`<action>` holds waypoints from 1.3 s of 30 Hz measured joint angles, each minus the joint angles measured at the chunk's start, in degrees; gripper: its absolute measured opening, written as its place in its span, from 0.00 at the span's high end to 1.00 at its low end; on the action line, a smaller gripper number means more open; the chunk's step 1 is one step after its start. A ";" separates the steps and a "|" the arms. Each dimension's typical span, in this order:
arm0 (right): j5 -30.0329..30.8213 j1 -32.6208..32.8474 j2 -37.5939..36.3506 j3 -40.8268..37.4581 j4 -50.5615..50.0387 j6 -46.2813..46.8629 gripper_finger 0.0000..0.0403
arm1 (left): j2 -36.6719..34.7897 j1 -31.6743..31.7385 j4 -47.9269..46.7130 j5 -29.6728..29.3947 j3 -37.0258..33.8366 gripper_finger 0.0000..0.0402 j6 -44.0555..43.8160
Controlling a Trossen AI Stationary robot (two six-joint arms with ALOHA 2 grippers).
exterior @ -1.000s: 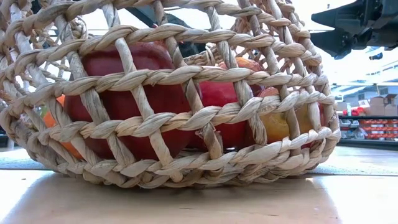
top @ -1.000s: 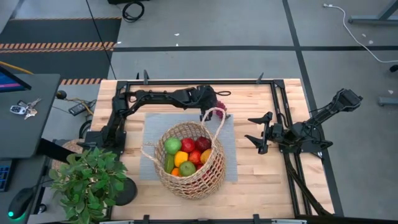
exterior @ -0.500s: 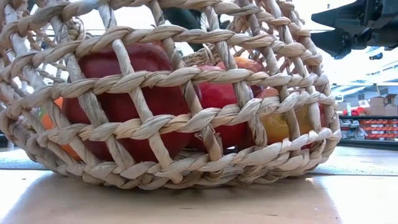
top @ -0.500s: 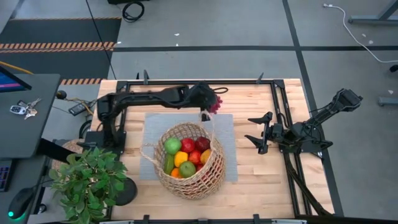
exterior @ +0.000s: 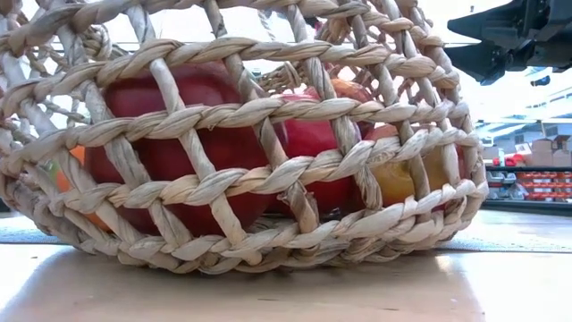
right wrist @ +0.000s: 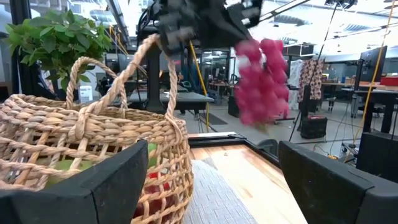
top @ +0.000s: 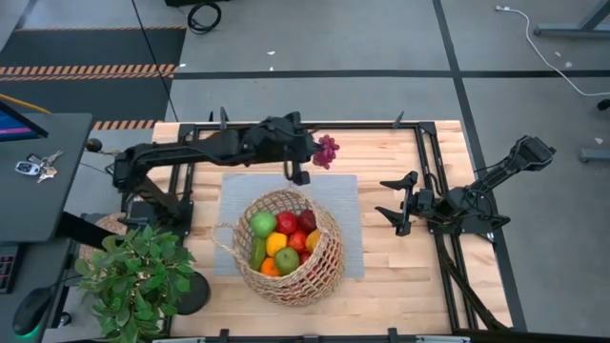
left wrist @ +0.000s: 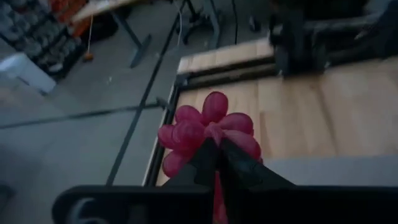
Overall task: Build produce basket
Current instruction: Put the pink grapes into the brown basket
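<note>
Now the left gripper (top: 315, 152) pinches the grapes (top: 327, 151) above the table's far edge — they belong over the basket (top: 315, 272), well clear of its handle, before release; the right gripper (top: 389, 197) waits wide open

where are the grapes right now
In the high view the purple grapes hang from the left gripper, held in the air beyond the basket, over the table's far edge.
</note>
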 joint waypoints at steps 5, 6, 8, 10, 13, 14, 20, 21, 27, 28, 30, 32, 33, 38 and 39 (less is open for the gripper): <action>0.00 0.00 -0.02 0.02 0.00 0.00 0.10 | -5.03 -2.28 0.57 -0.10 0.02 0.97 0.07; 0.00 0.00 -0.02 0.02 0.00 0.00 0.10 | -5.93 -2.73 1.09 -0.10 0.02 0.97 0.03; 0.00 0.00 -0.02 0.02 0.00 0.00 0.10 | -7.60 -3.65 1.80 -0.11 0.02 0.97 -0.31; 0.00 0.00 0.00 0.02 0.00 0.00 0.10 | -9.26 -4.58 1.95 -0.09 0.02 0.97 -1.20; 0.00 0.00 -0.01 0.01 0.00 0.00 0.10 | -11.44 -6.33 1.94 -0.13 0.02 0.97 -2.58; 0.00 0.00 -0.02 0.00 0.00 0.00 0.10 | -12.12 -7.05 2.07 -0.17 0.02 0.97 -2.66; 0.00 0.00 -0.02 0.02 0.02 0.00 0.10 | -15.42 -12.00 2.14 0.02 0.04 0.96 -4.11; 0.00 0.00 0.00 0.02 -0.01 0.00 0.10 | -15.94 -12.88 1.83 0.02 0.04 0.96 -4.13; 0.02 0.00 -0.02 0.00 0.02 0.00 0.10 | -18.02 -18.29 1.26 -0.15 0.02 0.97 -4.16; 0.00 0.00 0.00 0.00 -0.02 0.02 0.10 | -18.22 -19.11 1.28 -0.15 0.02 0.97 -4.40; 0.00 0.00 -0.02 0.00 0.02 0.00 0.10 | -18.27 -20.26 1.45 -0.07 0.02 0.96 -5.64; 0.00 0.00 -0.01 0.01 -0.01 0.00 0.10 | -18.39 -21.35 0.45 -0.08 0.01 0.96 -6.67; 0.00 0.00 -0.02 0.01 0.02 0.00 0.10 | -18.48 -21.86 0.10 -0.14 0.00 0.96 -7.11; 0.00 0.00 0.00 0.00 0.00 0.00 0.10 | -18.54 -23.76 -1.89 -0.15 0.00 0.96 -9.78; 0.00 0.00 -0.02 0.01 0.00 0.00 0.10 | -18.53 -24.06 -2.52 -0.12 0.00 0.96 -10.34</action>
